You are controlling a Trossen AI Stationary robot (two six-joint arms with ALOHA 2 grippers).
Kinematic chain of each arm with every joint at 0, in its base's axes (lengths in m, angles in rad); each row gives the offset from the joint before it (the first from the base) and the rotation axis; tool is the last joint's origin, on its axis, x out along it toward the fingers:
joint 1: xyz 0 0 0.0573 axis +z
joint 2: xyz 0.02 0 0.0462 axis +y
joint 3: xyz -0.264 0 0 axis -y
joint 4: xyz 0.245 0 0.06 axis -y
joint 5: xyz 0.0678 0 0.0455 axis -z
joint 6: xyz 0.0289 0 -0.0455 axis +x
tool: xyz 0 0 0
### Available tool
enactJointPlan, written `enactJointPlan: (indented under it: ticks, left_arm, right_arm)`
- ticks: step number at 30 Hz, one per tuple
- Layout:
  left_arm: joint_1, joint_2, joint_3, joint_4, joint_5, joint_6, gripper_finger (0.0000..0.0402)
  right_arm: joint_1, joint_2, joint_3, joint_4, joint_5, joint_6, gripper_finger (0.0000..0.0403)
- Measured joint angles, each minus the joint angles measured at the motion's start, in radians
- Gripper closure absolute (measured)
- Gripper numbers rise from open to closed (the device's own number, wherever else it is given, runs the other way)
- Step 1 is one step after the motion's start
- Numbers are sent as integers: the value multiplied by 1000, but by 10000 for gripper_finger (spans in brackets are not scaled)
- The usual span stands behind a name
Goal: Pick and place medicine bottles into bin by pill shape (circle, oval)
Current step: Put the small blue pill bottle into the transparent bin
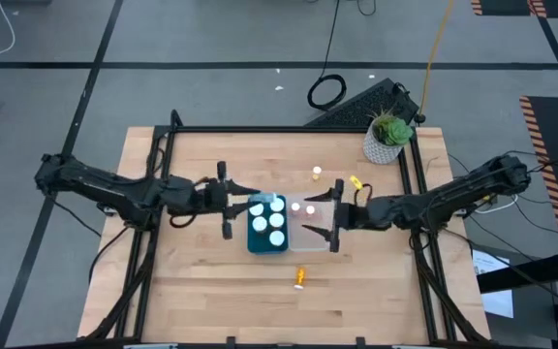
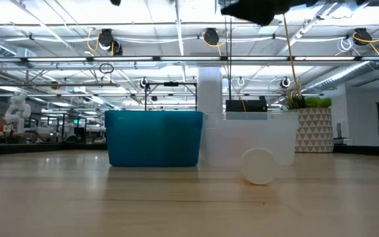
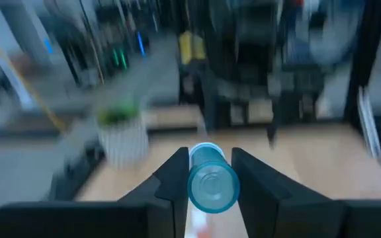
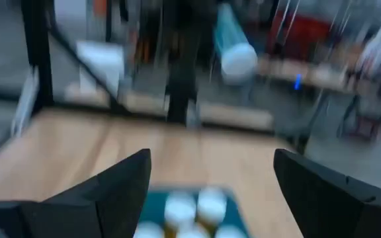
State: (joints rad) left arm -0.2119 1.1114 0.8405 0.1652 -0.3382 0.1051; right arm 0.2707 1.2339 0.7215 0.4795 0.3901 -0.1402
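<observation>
Left wrist view: a teal bottle (image 3: 211,183), judged light, rigid and slick, is pinched mid-body by the left gripper (image 3: 207,180) above the teal bin (image 1: 267,225), while the right gripper (image 4: 210,182) is held wide open and empty at its 12 o'clock.

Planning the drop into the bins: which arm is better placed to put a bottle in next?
Left. Its end effector already grips a teal bottle and hangs by the teal bin. The right end effector is open and empty, beside the clear bin.
</observation>
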Motion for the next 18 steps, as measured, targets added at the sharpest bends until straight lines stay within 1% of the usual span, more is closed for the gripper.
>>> enactJointPlan:
  ticks: [2,3,5,8,10,11,13,15,18]
  left_arm:
    - [0,-7,-64,135,1,18,293]
    - [0,1,-86,226,10,18,291]
    - [10,21,-130,408,24,17,289]
    - [20,70,-177,594,35,2,288]
    - [34,103,-198,673,55,-13,288]
    - [38,126,-193,722,76,-24,288]
    - [53,153,-192,758,108,-51,287]
    - [62,196,-180,807,148,-75,287]
    - [72,227,-179,851,189,-92,287]
  right_arm:
    - [0,0,-52,187,0,-64,89]
    - [0,-1,-72,250,1,-90,89]
    - [-1,1,-83,328,1,-140,89]
    - [0,0,-81,400,-2,-185,89]
    - [-5,0,-72,411,-7,-219,89]
    - [-11,0,-70,407,-28,-240,89]
    - [-25,0,-63,402,-75,-267,89]
    - [-40,0,-59,409,-111,-269,89]
    - [-64,0,-58,412,-158,-258,89]
